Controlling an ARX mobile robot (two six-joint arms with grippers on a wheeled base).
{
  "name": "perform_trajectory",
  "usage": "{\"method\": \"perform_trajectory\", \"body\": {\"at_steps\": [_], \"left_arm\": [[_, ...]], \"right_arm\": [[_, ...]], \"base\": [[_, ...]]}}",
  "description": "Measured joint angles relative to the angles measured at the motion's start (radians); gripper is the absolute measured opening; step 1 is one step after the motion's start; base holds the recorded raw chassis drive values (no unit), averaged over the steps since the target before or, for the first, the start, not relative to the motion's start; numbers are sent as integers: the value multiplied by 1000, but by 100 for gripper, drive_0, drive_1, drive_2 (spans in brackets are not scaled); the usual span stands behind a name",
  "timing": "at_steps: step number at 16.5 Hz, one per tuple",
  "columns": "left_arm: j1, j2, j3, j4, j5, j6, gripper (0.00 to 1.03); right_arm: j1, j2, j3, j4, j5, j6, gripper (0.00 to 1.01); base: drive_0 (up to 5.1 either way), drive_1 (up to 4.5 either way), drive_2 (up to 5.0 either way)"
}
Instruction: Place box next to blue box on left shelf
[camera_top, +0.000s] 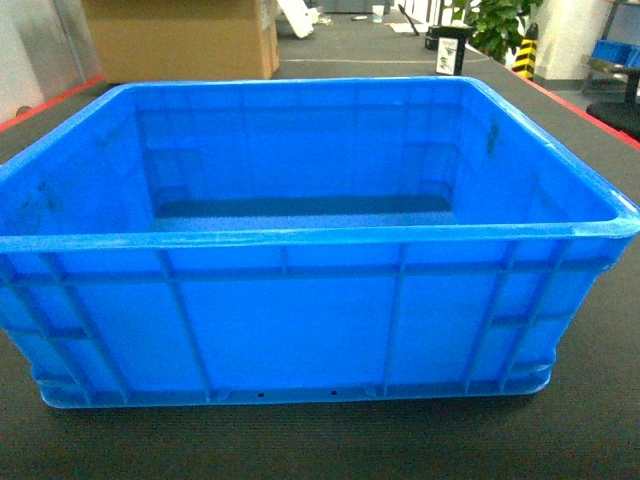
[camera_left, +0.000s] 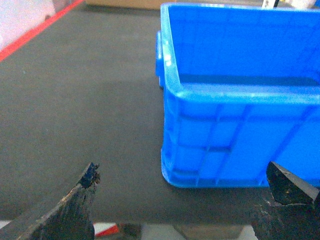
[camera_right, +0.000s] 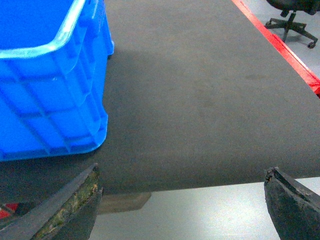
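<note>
- Bright blue rectangular plastic crate (camera_top: 300, 330), open-topped, thick rolled rim, ribbed outer walls, smooth flat floor; sits on dark, finely textured table mat (camera_top: 590, 180), close in front of the head camera, long axis running left to right.
- Left gripper (camera_left: 192, 192): jaws spread wide, holding nothing, low at the near table edge; crate's near left corner straight ahead of the jaw gap.
- Right gripper (camera_right: 182, 187): jaws likewise parted and empty, hanging over the near table edge; crate's near right corner ahead and to the left.
- Flanked by both arms, neither clearly nearer; probably calls for a two-arm grasp, one gripper at each short end.
- Worn, scuffed fingertips (camera_left: 90, 175) on the left; similar greenish wear on the right.
- Red tape (camera_right: 280, 47) along the table's edges.
- Brown cardboard carton (camera_top: 180, 38) behind the crate.
- Left shelf not identifiable; second, small blue box in the far right background.
</note>
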Motion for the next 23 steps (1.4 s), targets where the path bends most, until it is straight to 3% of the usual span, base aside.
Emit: {"method": "perform_trajectory", "body": {"at_steps": [2,3,5,6,10,14,19,23], "left_arm": [[33,147,87,151,37,22,98],[48,302,182,259,56,56,98],[25,625,383,373,57,105,98],[10,766,470,369,45,111,98],[-13,951,567,347,24,103,98],[-52,1211,714,303,-78,74,98],[-60,1328,753,283,-104,20,98],[-56,1353,753,273,-109,19,98]], "right_arm": [[-9,151,92,126,-31,22,98],[7,287,183,214,-56,22,98],[30,579,370,313,-78,12,98],[45,716,463,312,-85,8,98],[63,898,593,296,-98,3,98],[92,1261,829,259,-88,5,98],[114,1384,879,238,-89,22,98],[122,1412,885,219,-108,31,98]], "base": [[0,0,0],[0,0,0],[0,0,0],[0,0,0],[0,0,0],[0,0,0],[0,0,0],[0,0,0]]}}
